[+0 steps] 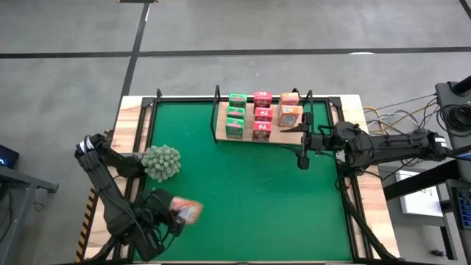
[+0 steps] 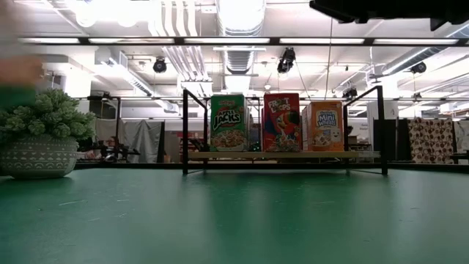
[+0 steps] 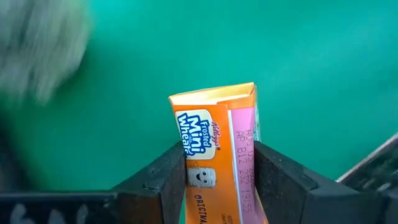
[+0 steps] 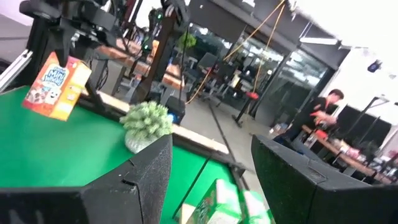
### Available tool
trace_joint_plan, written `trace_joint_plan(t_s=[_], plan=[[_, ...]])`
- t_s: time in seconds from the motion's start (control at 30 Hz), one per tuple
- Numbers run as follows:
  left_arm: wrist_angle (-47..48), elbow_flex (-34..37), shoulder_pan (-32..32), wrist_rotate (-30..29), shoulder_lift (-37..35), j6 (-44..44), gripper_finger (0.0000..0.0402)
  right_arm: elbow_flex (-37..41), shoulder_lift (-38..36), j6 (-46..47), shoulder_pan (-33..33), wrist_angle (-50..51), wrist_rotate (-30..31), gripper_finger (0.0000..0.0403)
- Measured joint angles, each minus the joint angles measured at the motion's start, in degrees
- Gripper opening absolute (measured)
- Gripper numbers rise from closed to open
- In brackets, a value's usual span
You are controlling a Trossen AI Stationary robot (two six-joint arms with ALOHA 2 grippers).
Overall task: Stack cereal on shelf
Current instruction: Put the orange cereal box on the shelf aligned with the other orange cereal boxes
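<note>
— How far along is it?

— Nearly done, I'd say. On the green counter (image 1: 250, 199) the shelf (image 1: 221, 138) at the far side carries eight cereal boxes (image 1: 262, 116): three green, three pink-red, two orange.

— And the ninth?

— The last orange box (image 3: 214, 143) is at the near left corner, clamped between the fingers of the left end effector (image 3: 219, 180), lifted off the mat beside the spiky plant (image 1: 161, 162).

— The other arm?

— The right end effector (image 4: 211, 177) waits with fingers apart, just by the shelf's right end.
</note>
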State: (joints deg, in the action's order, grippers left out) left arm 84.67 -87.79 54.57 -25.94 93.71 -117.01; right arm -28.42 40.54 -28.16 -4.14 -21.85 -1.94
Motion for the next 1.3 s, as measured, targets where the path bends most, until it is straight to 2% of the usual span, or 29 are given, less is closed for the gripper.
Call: trace_joint_plan(t_s=[0.07,0.17,0.3,0.37,0.5,0.67,0.87,1.1,1.3], plan=[[-0.1,-1.5,-1.8,-7.2,0.0,5.8,0.0152,0.0,-1.9,-0.6,0.0,0.7,0.0,0.021],[-1.0,-3.3,-5.1,-13.7,0.0,16.4,0.0152,0.0,-4.2,-1.7,0.0,0.7,-0.4,0.021],[-6.1,-4.5,-10.6,-19.1,0.0,34.3,0.0152,0.0,-6.2,-2.8,0.0,0.7,-7.4,0.021],[-11.3,-4.5,-13.4,-20.1,0.0,46.2,0.0152,0.0,-7.0,-3.3,0.0,0.7,-9.9,0.021],[-21.1,-4.4,-18.5,-20.1,0.0,68.2,0.0152,0.0,-8.6,-4.0,0.0,0.6,-10.3,0.021],[-29.5,-4.4,-23.5,-20.3,0.0,86.8,0.0152,0.3,-9.8,-3.7,0.0,0.5,-10.5,0.021],[-35.4,-4.4,-27.4,-20.3,0.0,97.8,0.0152,1.7,-10.3,-1.7,0.0,0.7,-10.5,0.021],[-42.1,-4.4,-30.2,-20.2,0.0,105.1,0.0152,1.9,-11.9,0.1,0.0,0.9,-10.5,0.021],[-46.8,-4.4,-32.2,-20.1,0.0,110.8,0.0152,2.0,-16.1,2.7,0.0,5.5,-10.5,0.021]])
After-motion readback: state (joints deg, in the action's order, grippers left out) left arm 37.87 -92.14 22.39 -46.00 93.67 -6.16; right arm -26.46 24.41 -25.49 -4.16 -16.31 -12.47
